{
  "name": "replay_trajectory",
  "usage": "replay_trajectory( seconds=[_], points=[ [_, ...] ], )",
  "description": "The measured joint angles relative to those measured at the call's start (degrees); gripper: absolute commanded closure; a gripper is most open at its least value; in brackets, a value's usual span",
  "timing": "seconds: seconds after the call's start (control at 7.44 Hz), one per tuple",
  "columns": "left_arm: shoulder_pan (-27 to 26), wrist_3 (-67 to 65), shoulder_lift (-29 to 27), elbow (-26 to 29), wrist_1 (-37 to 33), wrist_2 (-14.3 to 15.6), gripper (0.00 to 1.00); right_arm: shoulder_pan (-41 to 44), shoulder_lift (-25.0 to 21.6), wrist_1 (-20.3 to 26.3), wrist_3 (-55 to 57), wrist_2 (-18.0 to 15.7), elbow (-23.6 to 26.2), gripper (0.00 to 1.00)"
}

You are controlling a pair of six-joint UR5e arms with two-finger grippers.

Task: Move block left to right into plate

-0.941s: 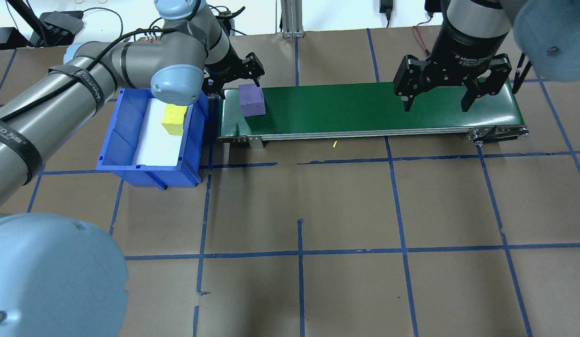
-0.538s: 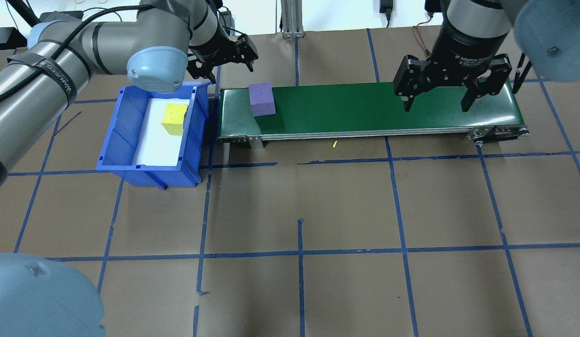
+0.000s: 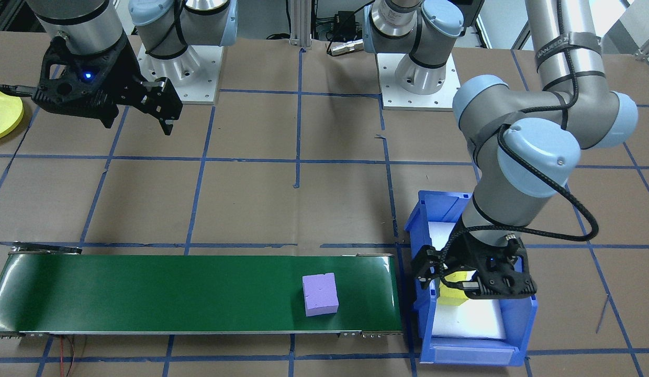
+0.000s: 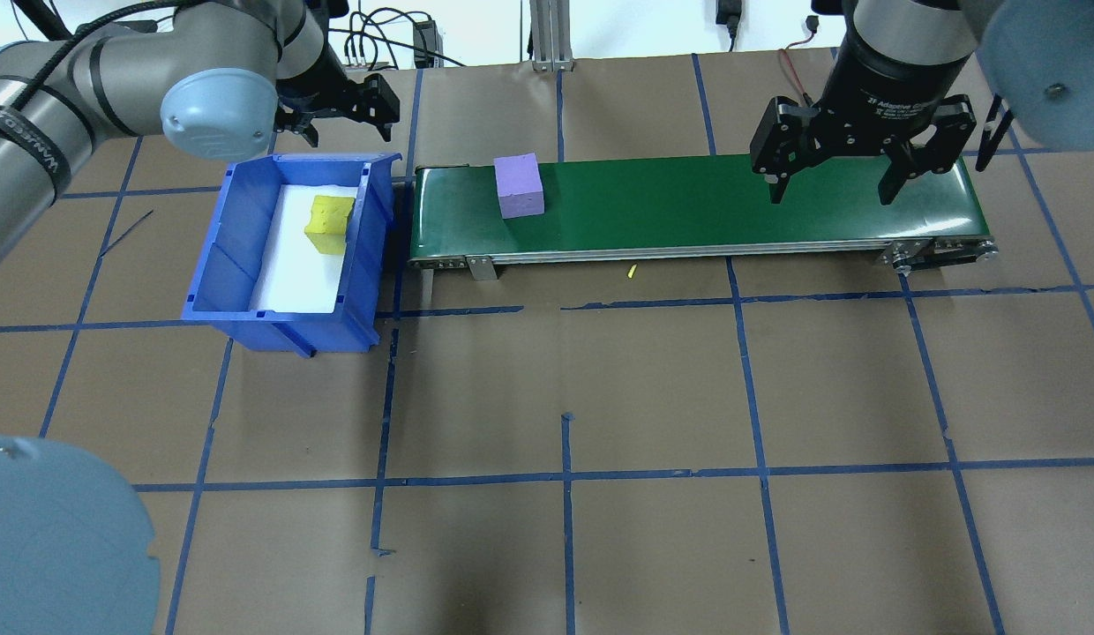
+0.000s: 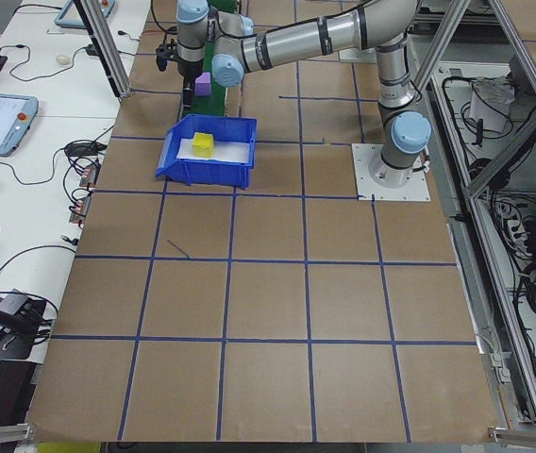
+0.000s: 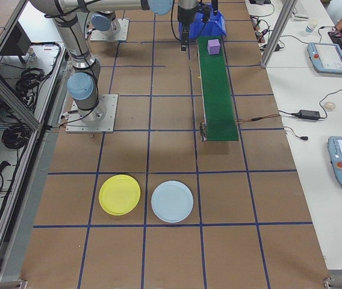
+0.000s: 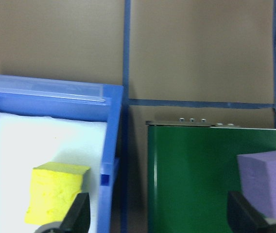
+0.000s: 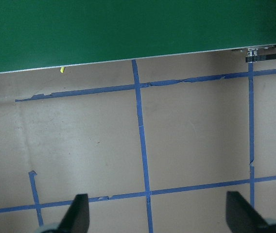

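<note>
Overhead exterior: purple block (image 4: 520,185) resting on the green conveyor belt (image 4: 688,207), near the belt's end beside the blue bin (image 4: 287,256), free of any grip. Inside the bin, on a white liner, a yellow block (image 4: 328,224). Left gripper (image 4: 340,113) hanging above the bin's far rim, jaws spread and holding nothing; in the left wrist view, both fingertips (image 7: 77,216) wide apart at the bottom edge, with the yellow block at lower left and the purple block at lower right. Right gripper (image 4: 829,190) poised over the opposite end of the belt, well apart from the purple block, jaws likewise spread and empty; in the right wrist view, only belt edge, brown table (image 8: 191,145) and blue tape lines between its fingertips. Yellow plate (image 6: 120,194) lying on the table well beyond the belt's far end, on the robot's right, just beside a pale blue plate (image 6: 172,201); both bare. In the front-facing view, yellow plate visible only as a sliver at the left edge, near the right gripper. Small yellow scrap (image 4: 632,272) on the table just beside the belt's near rail.
</note>
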Motion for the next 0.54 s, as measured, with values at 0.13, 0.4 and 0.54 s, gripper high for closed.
replay_trajectory(
  seconds=[0.13,0.4,0.54],
  points=[
    [1.9,4.1,-0.8,-0.5,-0.2,0.2,0.00,-0.1,-0.1,0.0,0.0,-0.3,0.0,0.00],
    [4.7,9.9,-2.7,-1.3,-0.4,-0.2,0.00,-0.4,-0.1,0.1,0.0,-0.5,-0.1,0.00],
    [5.2,10.7,-3.4,-2.2,-0.4,-0.3,0.00,-0.3,-0.1,0.1,0.2,-0.5,-0.1,0.00]
  ],
)
